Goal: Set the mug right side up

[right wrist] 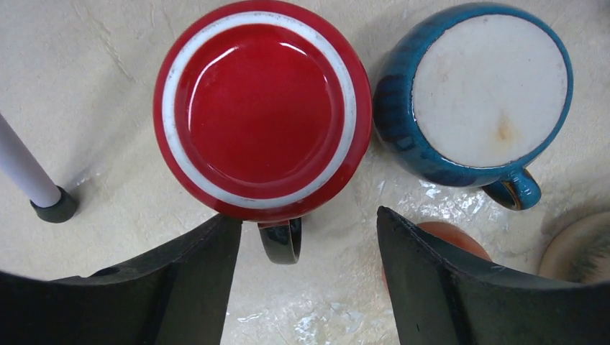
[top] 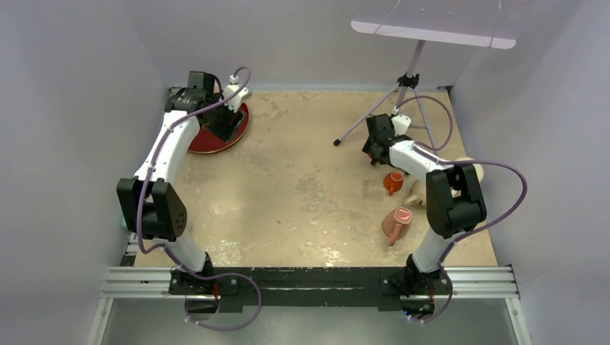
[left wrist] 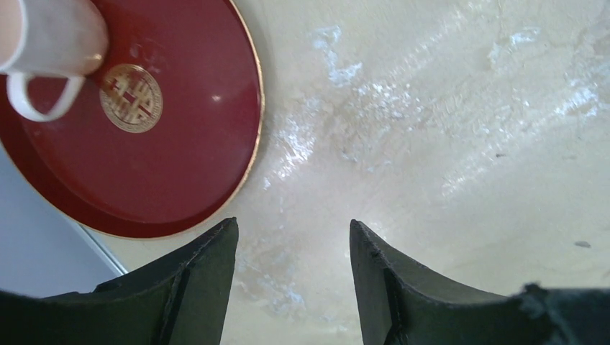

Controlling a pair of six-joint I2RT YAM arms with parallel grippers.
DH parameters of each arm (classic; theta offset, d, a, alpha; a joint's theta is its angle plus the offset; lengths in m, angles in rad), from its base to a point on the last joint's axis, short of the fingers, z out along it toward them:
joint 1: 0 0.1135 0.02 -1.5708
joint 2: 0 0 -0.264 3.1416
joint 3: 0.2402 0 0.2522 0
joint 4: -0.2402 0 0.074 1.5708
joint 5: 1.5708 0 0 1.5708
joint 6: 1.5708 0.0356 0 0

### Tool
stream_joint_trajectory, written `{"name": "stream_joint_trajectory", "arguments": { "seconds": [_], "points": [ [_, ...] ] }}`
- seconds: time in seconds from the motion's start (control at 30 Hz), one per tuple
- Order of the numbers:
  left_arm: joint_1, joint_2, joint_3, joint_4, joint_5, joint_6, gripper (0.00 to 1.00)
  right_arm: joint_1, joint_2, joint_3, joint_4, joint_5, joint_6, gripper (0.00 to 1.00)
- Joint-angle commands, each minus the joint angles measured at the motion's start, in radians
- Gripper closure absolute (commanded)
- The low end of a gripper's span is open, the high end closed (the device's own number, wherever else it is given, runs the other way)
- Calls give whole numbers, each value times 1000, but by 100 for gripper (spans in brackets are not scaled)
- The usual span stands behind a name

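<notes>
In the right wrist view a red mug (right wrist: 262,108) stands upside down, its white-ringed base facing up and its black handle (right wrist: 282,241) pointing toward me. My right gripper (right wrist: 308,215) (top: 374,151) hovers open above it, the handle lying between the fingers without touching them. A blue mug (right wrist: 475,93) stands upside down just right of the red one. At the back left, my left gripper (left wrist: 293,223) (top: 229,122) is open over bare table beside a red plate (left wrist: 144,172). A white mug (left wrist: 50,43) rests on that plate.
A tripod (top: 403,93) stands behind the right arm, one leg foot (right wrist: 56,208) close to the red mug's left. An orange mug (top: 393,181) and an upside-down pink mug sit nearer me. A cream dish (right wrist: 583,248) lies at the right.
</notes>
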State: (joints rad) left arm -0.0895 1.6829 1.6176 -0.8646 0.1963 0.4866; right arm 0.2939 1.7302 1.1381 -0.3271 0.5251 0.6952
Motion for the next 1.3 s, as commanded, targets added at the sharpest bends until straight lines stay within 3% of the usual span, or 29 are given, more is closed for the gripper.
{"name": "stream_joint_trajectory", "arguments": {
  "seconds": [0.0, 0.23, 0.33, 0.5, 0.67, 0.77, 0.9, 1.03, 1.27],
  "points": [
    [5, -44, -5, -63, 50, -43, 38, -3, -3, -12, 71, 27, 30, 30],
    [5, -66, -2, -75, 103, -73, 38, -13, 55, 12, 100, 19, 18, 42],
    [5, -73, -2, -84, 104, -73, 38, -17, 69, 12, 109, 17, 13, 59],
    [5, -92, -4, -94, 116, -72, 38, -20, 44, -24, 141, 20, 13, 99],
    [5, -104, -4, -112, 150, -89, 37, -20, 3, -62, 153, -43, -24, 100],
    [4, -109, 2, -133, 212, -134, 37, -15, -60, -103, 170, -161, -77, 100],
    [5, -122, -49, -53, 296, -356, 32, 21, -147, -158, 176, -372, -153, 100],
    [2, -95, -138, 49, 560, -583, 17, 86, -236, -212, 205, -545, -203, 100],
    [-56, -64, -273, 267, 759, -821, 15, 162, -304, -171, 280, -810, -194, 100]
  ]
}}
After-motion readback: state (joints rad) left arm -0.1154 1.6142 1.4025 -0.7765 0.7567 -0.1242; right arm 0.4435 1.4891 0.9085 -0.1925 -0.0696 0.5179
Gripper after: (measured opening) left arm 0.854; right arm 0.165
